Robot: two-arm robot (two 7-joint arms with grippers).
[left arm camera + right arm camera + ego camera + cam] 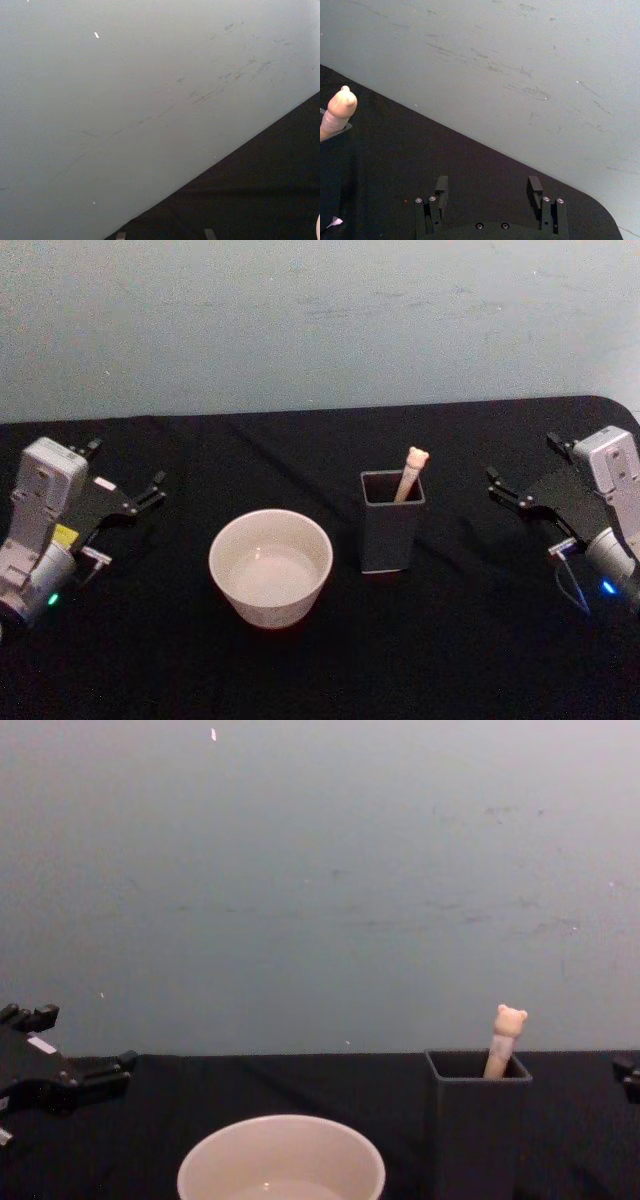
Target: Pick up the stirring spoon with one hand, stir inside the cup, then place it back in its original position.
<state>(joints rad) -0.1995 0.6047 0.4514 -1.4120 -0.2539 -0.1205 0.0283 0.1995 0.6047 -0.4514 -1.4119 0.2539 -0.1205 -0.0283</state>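
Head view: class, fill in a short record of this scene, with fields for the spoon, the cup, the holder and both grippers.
stirring spoon: stands in the holder, bear head above its rim
holder: dark grey, upright, right of the cup, not touching it
cup: cream-white, upright on the black table
left gripper: open, at the table's left side, holding nothing
right gripper: open, at the table's right side, holding nothing

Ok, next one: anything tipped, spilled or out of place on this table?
Nothing stands out. The cup stands upright, the stirring spoon leans inside the dark grey holder beside it, and the left gripper and right gripper sit open at either side of the table, apart from both.
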